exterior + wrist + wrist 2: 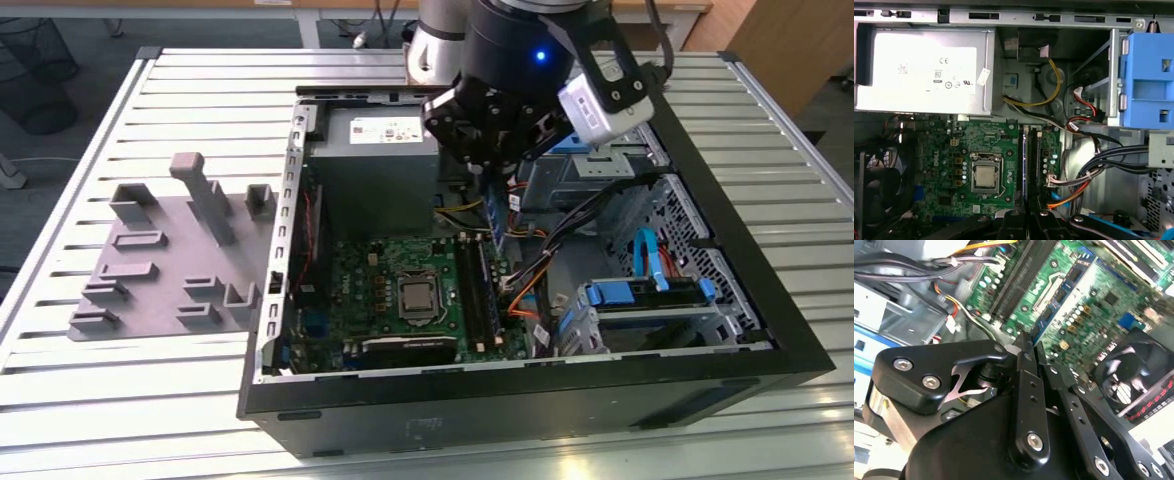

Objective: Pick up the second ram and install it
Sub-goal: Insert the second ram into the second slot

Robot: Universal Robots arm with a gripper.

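My end effector (pixel 1030 347) takes up the near part of the second wrist view, its black linkage arms and silver screws converging on two fingers (pixel 1026 390) pressed close together, with a thin blue-green edge of the second ram (pixel 1040 333) showing just past their tips. Beyond the tips lies the green motherboard (pixel 1079 300), the long black memory slots (pixel 1019 277) running away across it. Beside the motherboard sits a black fan (pixel 1126 377), and bundled cables (pixel 929 262) lie on the slots' other side.

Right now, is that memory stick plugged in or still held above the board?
Held above: the second ram hangs on edge from the claw, over the motherboard.
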